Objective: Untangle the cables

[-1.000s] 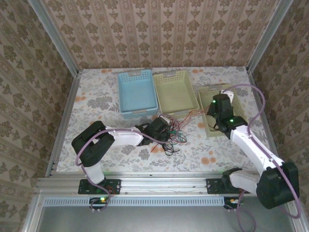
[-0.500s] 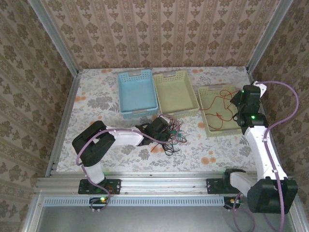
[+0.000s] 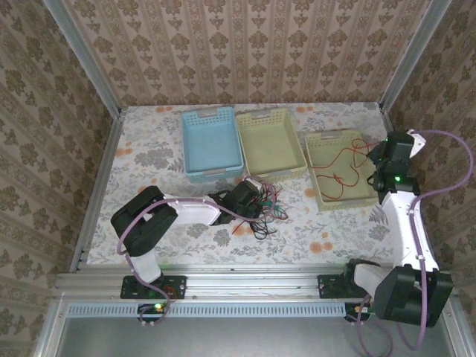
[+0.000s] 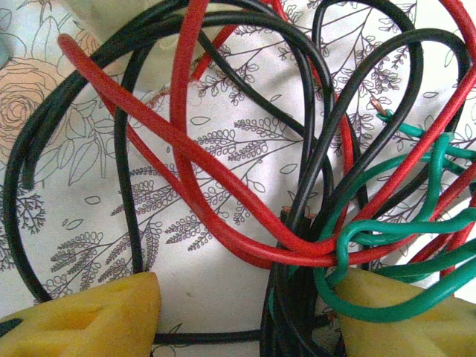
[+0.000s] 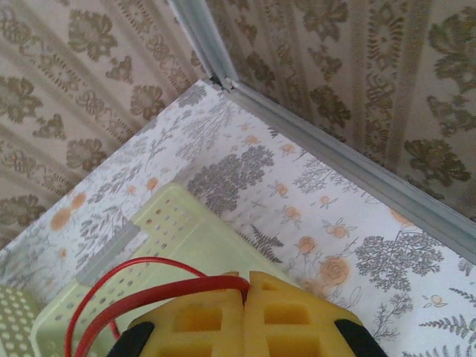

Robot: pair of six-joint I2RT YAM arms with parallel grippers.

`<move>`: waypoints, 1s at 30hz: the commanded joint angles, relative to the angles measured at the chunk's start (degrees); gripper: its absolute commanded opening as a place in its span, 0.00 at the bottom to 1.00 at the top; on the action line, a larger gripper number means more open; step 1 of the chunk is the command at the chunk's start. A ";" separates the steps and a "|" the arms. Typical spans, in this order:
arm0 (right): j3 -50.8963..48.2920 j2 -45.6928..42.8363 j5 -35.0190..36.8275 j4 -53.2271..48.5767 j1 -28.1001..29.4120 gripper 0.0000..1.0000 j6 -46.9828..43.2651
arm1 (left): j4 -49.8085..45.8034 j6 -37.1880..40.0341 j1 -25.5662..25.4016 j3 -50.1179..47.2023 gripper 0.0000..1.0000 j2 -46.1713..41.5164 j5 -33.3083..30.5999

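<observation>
The cables [image 3: 265, 211] lie as a red, black and green tangle on the flowered table, just in front of the baskets. My left gripper [image 3: 256, 201] is down in that tangle. In the left wrist view its yellow fingers [image 4: 82, 318] stand open on either side of a black bundle [image 4: 291, 297], with red loops [image 4: 186, 171] and a green wire [image 4: 387, 230] crossing above. My right gripper [image 3: 379, 154] is at the table's far right, shut on a red cable [image 5: 149, 291]. That red cable [image 3: 336, 169] trails down into the pale green basket [image 3: 349, 196].
A blue basket [image 3: 211, 175] and a yellow-green basket [image 3: 271, 169] stand behind the tangle. The enclosure's metal frame [image 5: 335, 160] and the patterned wall run close to my right gripper. The basket rim [image 5: 171, 216] is just below that gripper.
My right gripper has swung right and back, from the basket's left side to the right wall, drawing the red cable out of the tangle into the basket. The left arm has stayed put.
</observation>
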 commanded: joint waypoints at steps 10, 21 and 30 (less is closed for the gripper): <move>-3.55 -0.01 -5.25 -0.55 -1.40 0.00 4.53 | -5.22 -0.92 0.68 -1.75 0.65 2.21 -0.07; -2.13 0.30 -2.88 -5.53 -6.14 0.00 7.96 | -5.15 -0.69 0.78 -2.14 0.65 1.67 -0.10; -1.14 1.48 -4.12 -6.69 -8.11 0.00 9.27 | -5.05 -0.57 0.86 -2.58 0.66 0.88 0.15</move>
